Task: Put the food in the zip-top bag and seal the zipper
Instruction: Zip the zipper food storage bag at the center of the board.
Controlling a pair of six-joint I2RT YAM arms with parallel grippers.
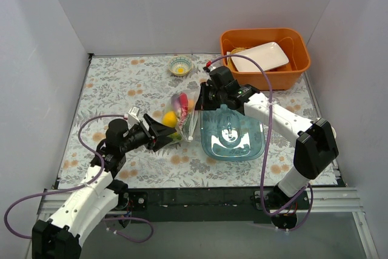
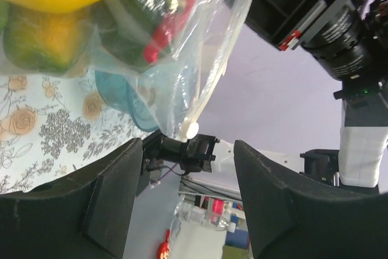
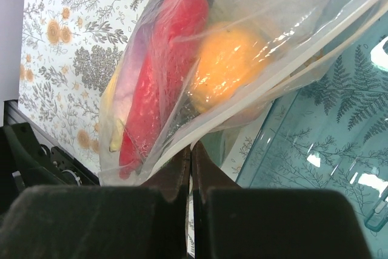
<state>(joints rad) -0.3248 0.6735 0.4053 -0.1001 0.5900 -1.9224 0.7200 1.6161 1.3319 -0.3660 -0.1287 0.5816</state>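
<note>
Right gripper (image 3: 191,156) is clamped shut on the mouth edge of the clear crinkly plastic zip-top bag (image 1: 180,116), which holds a red toy chilli (image 3: 163,59) and a yellow toy lemon (image 1: 170,117). The thin whitish zipper strip (image 3: 260,92) runs lengthwise from that pinch toward the left gripper (image 2: 188,150). Its jaws stand wide, holding nothing. The strip's white-tabbed end (image 2: 191,128) sits just ahead, between them. Left arm is nearer.

White arms (image 1: 285,119), blk joints (image 1: 315,147), purple cables (image 1: 262,177)

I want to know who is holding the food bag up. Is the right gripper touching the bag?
Touching. The right wrist view shows the right gripper clamped shut on the lower edge of the bag, with the plastic running straight down into it.
</note>
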